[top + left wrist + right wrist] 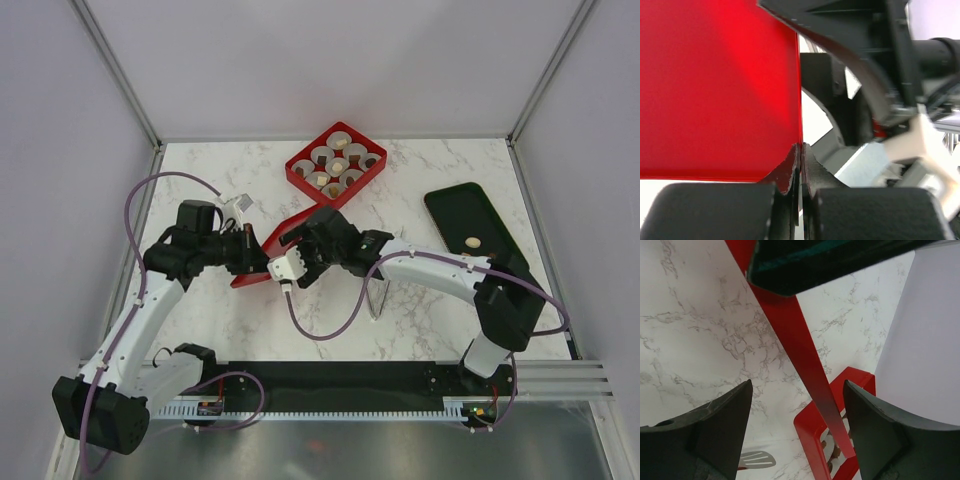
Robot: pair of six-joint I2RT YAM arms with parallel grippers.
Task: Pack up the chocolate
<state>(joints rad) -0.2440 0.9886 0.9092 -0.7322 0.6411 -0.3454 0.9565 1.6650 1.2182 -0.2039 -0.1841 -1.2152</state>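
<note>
From above, the chocolate [337,166] sits in the red box [300,170], just beyond both arms. Left wrist: the left gripper [801,155] pinches the red lid [715,90] tight by its edge. Right wrist: the right gripper [797,385] is spread wide astride the lid's long edge, gripping nothing.

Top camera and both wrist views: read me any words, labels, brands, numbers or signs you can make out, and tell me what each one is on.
None can be read in any view.
The red lid, the red box and the black tray carry no visible words, numbers or logos.
</note>
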